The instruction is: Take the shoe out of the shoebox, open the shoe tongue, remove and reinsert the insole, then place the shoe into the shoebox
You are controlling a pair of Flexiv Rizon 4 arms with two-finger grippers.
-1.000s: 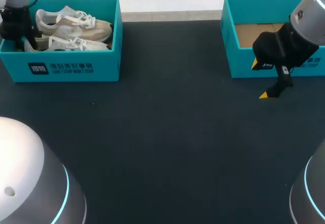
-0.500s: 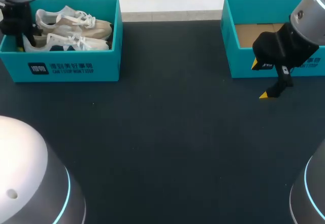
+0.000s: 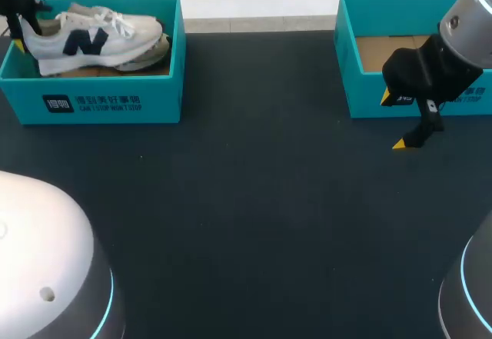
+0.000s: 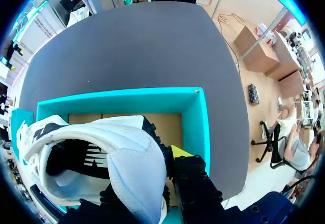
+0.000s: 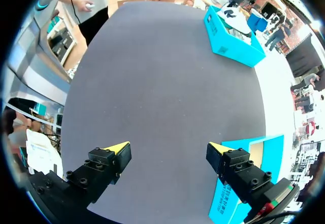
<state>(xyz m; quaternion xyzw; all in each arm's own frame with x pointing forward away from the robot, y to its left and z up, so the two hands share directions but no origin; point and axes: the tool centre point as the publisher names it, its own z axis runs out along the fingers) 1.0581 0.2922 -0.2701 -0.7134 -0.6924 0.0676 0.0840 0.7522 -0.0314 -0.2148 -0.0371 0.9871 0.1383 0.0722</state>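
The left hand (image 3: 18, 31) pinches the white sneaker (image 3: 92, 41) by its heel, just above the left shoebox (image 3: 115, 101); the sneaker's long axis runs across the bench (image 3: 254, 201), toe toward the middle; the right hand (image 5: 168, 148), spread wide, hovers well apart beside the right shoebox (image 3: 346, 62), so the left arm is far nearer.

The left pincer (image 3: 21, 38) is clamped, the right pincer (image 5: 167, 148) spread.

Table (image 3: 254, 201): dark charcoal top, matte, evenly lit. In my head view its far edge runs straight across. In both wrist views the same surface reads a lighter grey.
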